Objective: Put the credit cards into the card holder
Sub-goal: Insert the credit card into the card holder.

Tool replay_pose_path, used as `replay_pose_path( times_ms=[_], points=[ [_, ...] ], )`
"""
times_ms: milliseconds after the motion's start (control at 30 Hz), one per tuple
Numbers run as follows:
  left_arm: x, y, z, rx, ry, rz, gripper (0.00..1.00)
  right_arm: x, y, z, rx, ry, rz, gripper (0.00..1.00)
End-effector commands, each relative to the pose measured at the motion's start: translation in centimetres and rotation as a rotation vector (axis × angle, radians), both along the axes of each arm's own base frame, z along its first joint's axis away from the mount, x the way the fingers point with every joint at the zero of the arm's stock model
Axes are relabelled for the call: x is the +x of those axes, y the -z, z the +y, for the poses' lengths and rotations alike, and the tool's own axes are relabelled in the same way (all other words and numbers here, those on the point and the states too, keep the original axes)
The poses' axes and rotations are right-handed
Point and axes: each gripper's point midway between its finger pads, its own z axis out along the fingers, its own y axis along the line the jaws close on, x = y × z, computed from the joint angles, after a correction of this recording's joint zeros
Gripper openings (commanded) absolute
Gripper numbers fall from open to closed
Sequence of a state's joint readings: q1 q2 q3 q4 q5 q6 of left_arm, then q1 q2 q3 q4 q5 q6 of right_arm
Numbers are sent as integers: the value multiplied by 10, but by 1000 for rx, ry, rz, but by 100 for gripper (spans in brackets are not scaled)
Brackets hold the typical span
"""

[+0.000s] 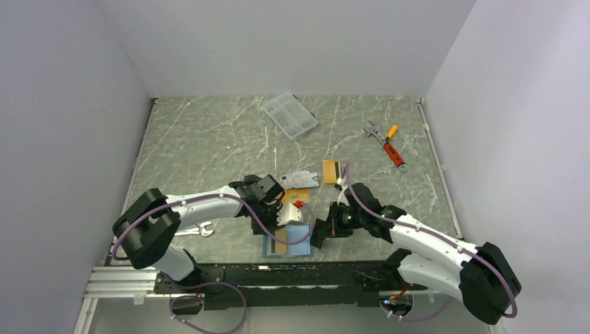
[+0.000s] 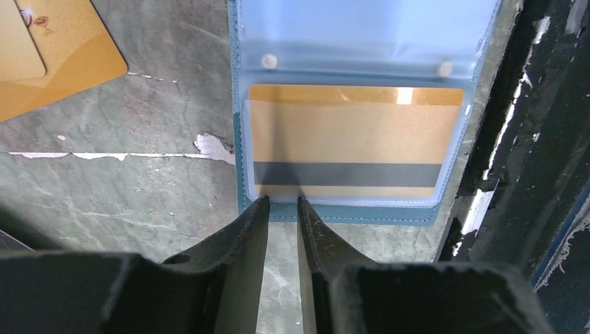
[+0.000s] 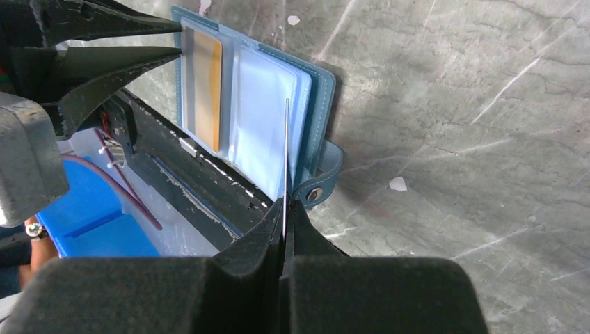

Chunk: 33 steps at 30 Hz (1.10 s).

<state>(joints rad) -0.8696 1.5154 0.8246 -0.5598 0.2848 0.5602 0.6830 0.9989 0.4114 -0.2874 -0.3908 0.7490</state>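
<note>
The teal-blue card holder (image 1: 298,233) lies open at the near table edge, with its clear pockets up. One orange-gold card with a dark stripe (image 2: 348,142) sits in its pocket. My left gripper (image 2: 284,202) is narrowly open and empty, and its fingertips (image 3: 156,28) touch the holder's (image 2: 334,214) outer edge. My right gripper (image 3: 286,209) is shut on a thin credit card (image 3: 286,153). It holds the card edge-on over the other leaf of the holder (image 3: 320,90), near the snap tab. More cards lie beyond: silver-grey (image 1: 301,179) and orange-gold (image 1: 330,171), (image 2: 49,56).
A clear compartment box (image 1: 290,115) lies at the back. A wrench (image 1: 374,130) and an orange-red tool (image 1: 393,149) lie at the right. Another wrench (image 1: 197,229) lies under the left arm. The black rail (image 1: 278,275) runs right beside the holder. A blue bin (image 3: 97,219) sits below the table edge.
</note>
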Motion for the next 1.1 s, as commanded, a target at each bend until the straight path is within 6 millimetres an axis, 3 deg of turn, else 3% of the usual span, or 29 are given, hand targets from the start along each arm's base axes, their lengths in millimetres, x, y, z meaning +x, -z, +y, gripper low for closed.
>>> replay_pose_path(
  times_ms=[0, 200, 667, 1067],
  points=[
    [11, -1, 4, 16, -19, -67, 28, 12, -22, 10, 59, 9, -58, 0],
    [11, -1, 3, 19, -19, -71, 27, 9, -12, 18, 89, -4, -22, 0],
    [9, 0, 3, 28, -10, -73, 24, -2, 18, 6, 34, 15, 30, 0],
    [7, -2, 2, 23, -4, -67, 22, -4, 16, -4, -2, 17, 10, 0]
  ],
)
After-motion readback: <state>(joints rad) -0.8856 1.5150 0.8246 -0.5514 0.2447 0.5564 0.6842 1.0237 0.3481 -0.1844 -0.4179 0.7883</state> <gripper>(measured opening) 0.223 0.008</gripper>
